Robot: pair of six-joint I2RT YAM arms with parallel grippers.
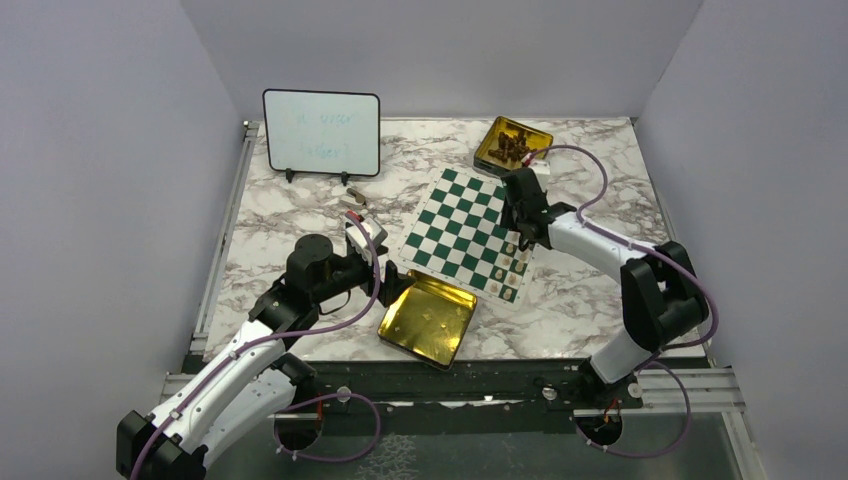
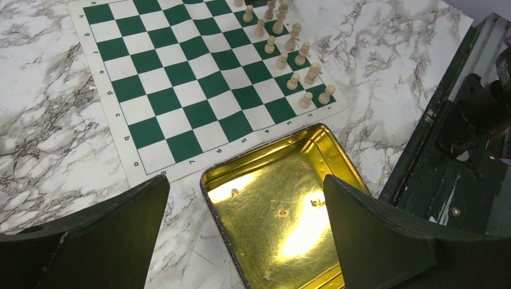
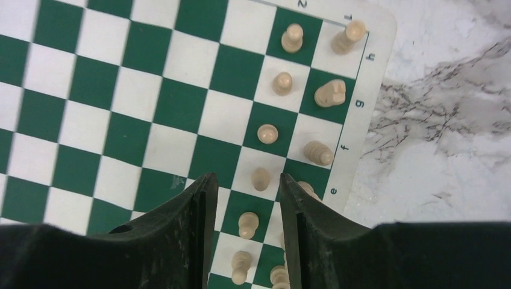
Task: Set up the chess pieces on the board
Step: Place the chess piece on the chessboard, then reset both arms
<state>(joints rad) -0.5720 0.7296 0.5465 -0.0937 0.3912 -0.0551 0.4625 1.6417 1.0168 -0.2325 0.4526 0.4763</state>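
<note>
The green and white board (image 1: 455, 215) lies in the middle of the marble table. Cream chess pieces (image 1: 512, 262) stand in two rows along its near right edge; the left wrist view shows the same pieces (image 2: 293, 54) and board (image 2: 175, 102). My right gripper (image 1: 520, 240) hovers over those rows. In the right wrist view the gripper (image 3: 244, 180) is open above the board (image 3: 120, 108), with a pawn (image 3: 247, 224) standing free on its square between the fingers and another pawn (image 3: 260, 178) just past the tips. My left gripper (image 2: 246, 183) is wide open and holds nothing.
An open gold tin (image 2: 271, 229), holding only crumbs, sits under the left gripper beside the board's near corner (image 1: 440, 290). A second gold tin (image 1: 512, 145) with dark pieces stands at the back right. A whiteboard (image 1: 321, 133) stands at the back left.
</note>
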